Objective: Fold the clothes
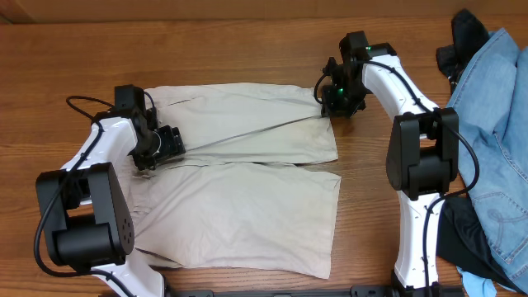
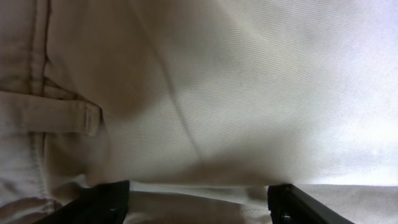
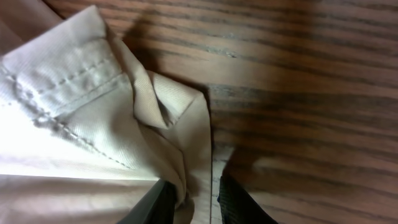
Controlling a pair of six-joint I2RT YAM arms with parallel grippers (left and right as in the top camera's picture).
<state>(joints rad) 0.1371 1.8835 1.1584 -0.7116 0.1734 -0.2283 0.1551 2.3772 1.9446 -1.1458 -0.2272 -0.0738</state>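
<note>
one pair of pale beige cotton trousers (image 1: pixel 247 190) lies spread flat on the brown wooden counter (image 1: pixel 247 41), between the two arms. its waistband is toward the left and its two legs run to the right, side by side, with their edges meeting along the middle. both hems end in line at the right. the cloth is lightly wrinkled, and the far leg carries one long slanting crease.

the left arm (image 1: pixel 99 157) reaches down onto the waistband end. in the left wrist view, its left jaws stand spread wide. the two dark fingers (image 2: pixel 106 202) are well apart and pressed against the smooth twill. a belt loop (image 2: pixel 62 118) and a stitched seam show beside them.

the right arm (image 1: pixel 388 78) comes down at the far leg's hem corner. the right wrist view shows the right jaws nearly together, letting go of a bunched fold of the trousers (image 3: pixel 180 155) right at the edge. a double-stitched hem (image 3: pixel 68 81) shows to one side and bare wood grain (image 3: pixel 311 93) to the other.

at the right edge of the counter lies one light blue denim garment (image 1: pixel 495 124). black cloth (image 1: pixel 466 33) shows above it and again below it, behind the right arm's base.
</note>
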